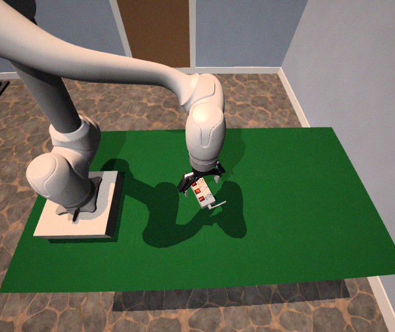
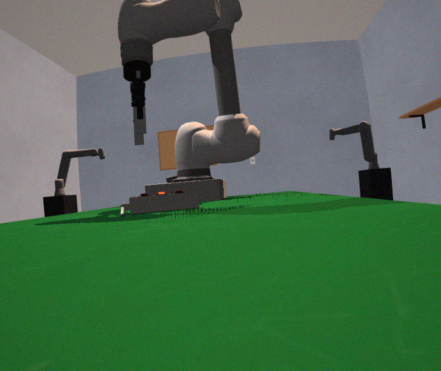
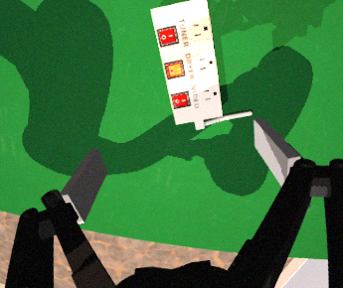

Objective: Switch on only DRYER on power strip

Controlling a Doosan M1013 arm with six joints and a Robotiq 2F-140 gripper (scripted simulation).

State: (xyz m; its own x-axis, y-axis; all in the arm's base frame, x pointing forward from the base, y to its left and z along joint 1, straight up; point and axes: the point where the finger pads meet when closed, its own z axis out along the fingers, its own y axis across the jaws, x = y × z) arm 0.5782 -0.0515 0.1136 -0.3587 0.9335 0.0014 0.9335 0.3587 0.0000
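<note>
I see the green table [image 1: 280,214] filling most of my top view, with the arm's base plate [image 1: 74,221] seated near its left edge. The arm [image 1: 83,64] reaches out from there and bends down over the middle of the surface, its shadow falling across the green beneath it.

The gripper [image 3: 178,173] hangs in the air above the table, fingers spread to their full width and gripping nothing. In my wrist view one grey fingertip [image 3: 85,184] sits low on the left and the other on the right, both well clear of the surface. From the exterior view the gripper [image 2: 138,131] is plainly raised above the strip, not touching it.

The power strip [image 1: 202,192] lies flat on the table, right way up, roughly midway between the left and right edges and a little nearer the far edge than the near one. A short white cord stub [image 3: 230,118] sticks out from one end.

Three red switches run along the strip. The middle switch [image 3: 175,71] glows a brighter orange than the top switch [image 3: 167,36] and the bottom switch [image 3: 180,99]. The labels beside them read TUNER, DRYER and VIDEO.
</note>
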